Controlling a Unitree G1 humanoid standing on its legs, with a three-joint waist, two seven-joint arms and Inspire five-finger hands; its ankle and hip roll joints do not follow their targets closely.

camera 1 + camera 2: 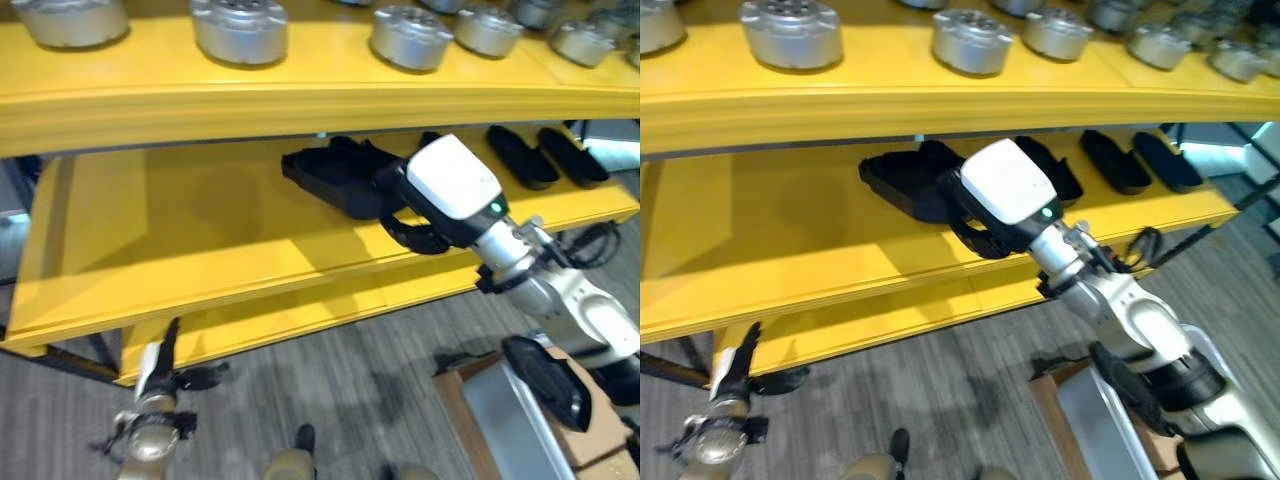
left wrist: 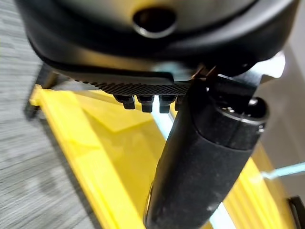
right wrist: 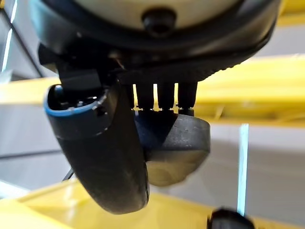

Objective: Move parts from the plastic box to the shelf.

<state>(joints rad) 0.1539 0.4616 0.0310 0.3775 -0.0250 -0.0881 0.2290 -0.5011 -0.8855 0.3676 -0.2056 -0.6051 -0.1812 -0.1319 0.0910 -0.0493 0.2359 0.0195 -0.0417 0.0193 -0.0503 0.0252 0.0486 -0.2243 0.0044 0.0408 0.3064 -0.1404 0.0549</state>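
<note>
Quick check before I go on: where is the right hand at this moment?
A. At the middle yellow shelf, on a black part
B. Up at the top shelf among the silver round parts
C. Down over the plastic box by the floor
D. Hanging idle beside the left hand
A: the right hand reaches onto the middle shelf, its fingers curled at a black part held in the air there, below the silver round parts on the top level.

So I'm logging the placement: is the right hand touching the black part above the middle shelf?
Touching. In the right wrist view the right hand has its fingers and thumb curled round the black part.
</note>
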